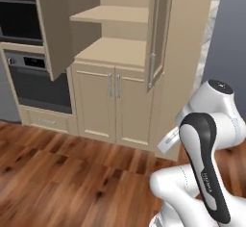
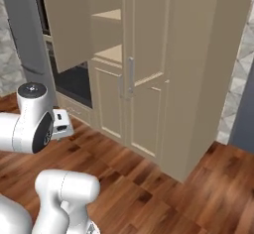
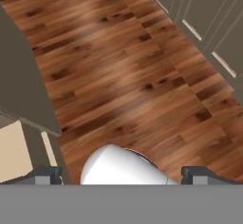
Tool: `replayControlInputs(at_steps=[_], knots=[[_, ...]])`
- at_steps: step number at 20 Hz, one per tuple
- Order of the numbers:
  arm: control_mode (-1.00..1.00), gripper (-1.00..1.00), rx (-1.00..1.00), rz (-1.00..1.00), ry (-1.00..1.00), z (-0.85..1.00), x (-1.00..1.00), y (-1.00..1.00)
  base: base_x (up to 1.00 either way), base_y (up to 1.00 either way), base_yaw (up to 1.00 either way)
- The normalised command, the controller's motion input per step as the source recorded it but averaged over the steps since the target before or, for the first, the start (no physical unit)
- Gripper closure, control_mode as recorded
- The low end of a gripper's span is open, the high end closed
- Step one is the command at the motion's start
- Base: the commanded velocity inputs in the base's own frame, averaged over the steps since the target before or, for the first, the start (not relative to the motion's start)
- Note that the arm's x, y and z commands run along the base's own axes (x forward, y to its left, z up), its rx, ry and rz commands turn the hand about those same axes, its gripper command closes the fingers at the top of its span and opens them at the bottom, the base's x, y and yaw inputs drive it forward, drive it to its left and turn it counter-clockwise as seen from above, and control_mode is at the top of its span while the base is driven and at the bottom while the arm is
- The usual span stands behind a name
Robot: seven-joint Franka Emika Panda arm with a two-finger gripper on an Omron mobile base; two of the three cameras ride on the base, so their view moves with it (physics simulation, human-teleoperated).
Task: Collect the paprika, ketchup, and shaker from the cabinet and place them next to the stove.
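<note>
- Folding back on itself above the wooden floor (image 1: 57,173), the white arm (image 1: 202,139) stands well apart from the cabinet (image 1: 120,53); its dark-jointed upper link rises at the lower right of the left base view and at the lower left of the right base view.
- The hand points downward: the hand view looks onto the floor planks, with the gripper (image 3: 126,173) at the bottom edge and its two dark fingertips (image 3: 197,174) set far apart, jaws wide, with nothing between them.
- The cabinet is a tall beige unit with two upper doors swung open, two open shelves behind them, and two small lower doors (image 1: 115,103) with metal bar handles, both closed.
- The shelves as seen in both base views are bare beige boards; no paprika, ketchup or shaker can be made out on them from these angles.
- Both base views give the dark built-in oven (image 1: 36,79) to the left of the cabinet, with a drawer beneath it.
- The right base view alone gives the cabinet's plain right flank (image 2: 208,74); both base views give a patterned tiled wall (image 2: 238,74) beyond it.
- The hand view adds the foot of the lower cabinet fronts at its upper right, and a grey panel (image 3: 21,76) with a pale surface at its left edge; what these belong to cannot be told.
</note>
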Motion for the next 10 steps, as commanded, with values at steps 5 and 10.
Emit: replayControlInputs(at_steps=[5,10], knots=[[1.00,-1.00,0.00,0.00,0.00,0.00,0.00,0.00,0.39,0.37,-0.30],[1.00,-1.00,0.00,0.00,0.00,0.00,0.00,0.00,0.26,0.52,-0.35]])
